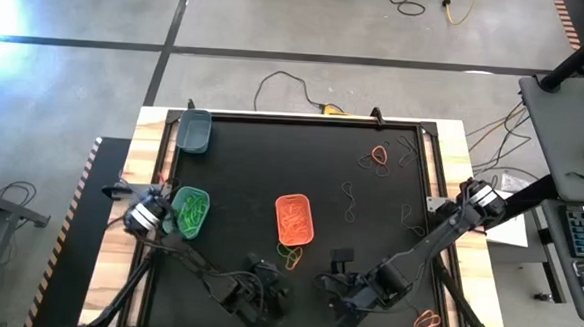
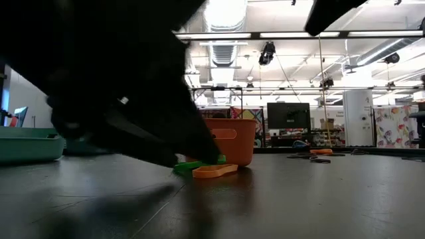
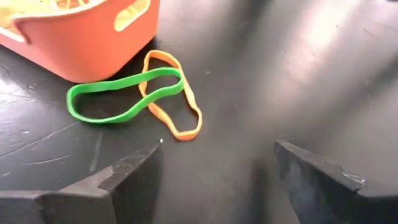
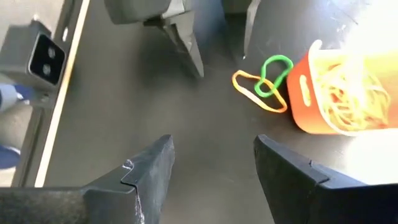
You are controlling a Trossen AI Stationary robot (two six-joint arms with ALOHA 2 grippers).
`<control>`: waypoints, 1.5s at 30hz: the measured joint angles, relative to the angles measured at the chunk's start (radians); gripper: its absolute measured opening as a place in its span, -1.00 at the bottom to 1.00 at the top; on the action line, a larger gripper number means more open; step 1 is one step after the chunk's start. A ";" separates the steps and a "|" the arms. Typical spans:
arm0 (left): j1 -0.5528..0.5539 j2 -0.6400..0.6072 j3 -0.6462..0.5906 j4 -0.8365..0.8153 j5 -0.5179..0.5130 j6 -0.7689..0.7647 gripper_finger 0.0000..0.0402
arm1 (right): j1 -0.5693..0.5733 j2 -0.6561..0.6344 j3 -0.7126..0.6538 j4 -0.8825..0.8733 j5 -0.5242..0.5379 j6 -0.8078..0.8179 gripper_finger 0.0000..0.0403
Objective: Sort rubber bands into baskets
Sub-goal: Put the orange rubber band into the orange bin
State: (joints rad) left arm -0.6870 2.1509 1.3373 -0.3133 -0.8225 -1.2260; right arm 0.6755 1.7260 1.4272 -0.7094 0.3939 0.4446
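Bare worktop [image 1: 242, 171] lies open across the frame's middle, while the orange basket [image 1: 294, 220] stands just above the green band [image 1: 283, 250] and orange band [image 1: 293, 261], blocking that side.

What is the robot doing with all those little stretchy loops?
It is sorting rubber bands into baskets by colour. The left gripper hangs open and empty just above the table, right by a green band and an orange band that lie crossed beside the orange basket. The right gripper waits open close by. The light green basket already holds green bands, and more bands lie loose on the table.
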 joint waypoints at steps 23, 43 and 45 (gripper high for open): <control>0.075 0.225 0.287 -0.357 -0.042 -0.193 -0.68 | 0.125 -0.054 0.046 -0.286 -0.009 0.082 0.07; 0.132 -0.076 0.530 -0.674 0.472 0.225 -1.00 | 0.176 -0.332 -0.073 -0.220 0.033 0.138 0.07; 0.170 -0.120 0.533 -0.692 0.478 0.269 -1.00 | 0.189 -0.323 -0.129 -0.121 0.052 0.139 0.07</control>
State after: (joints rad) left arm -0.5170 2.0308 1.8698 -1.0057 -0.3446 -0.9567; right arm 0.8642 1.4031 1.2985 -0.8304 0.4460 0.5835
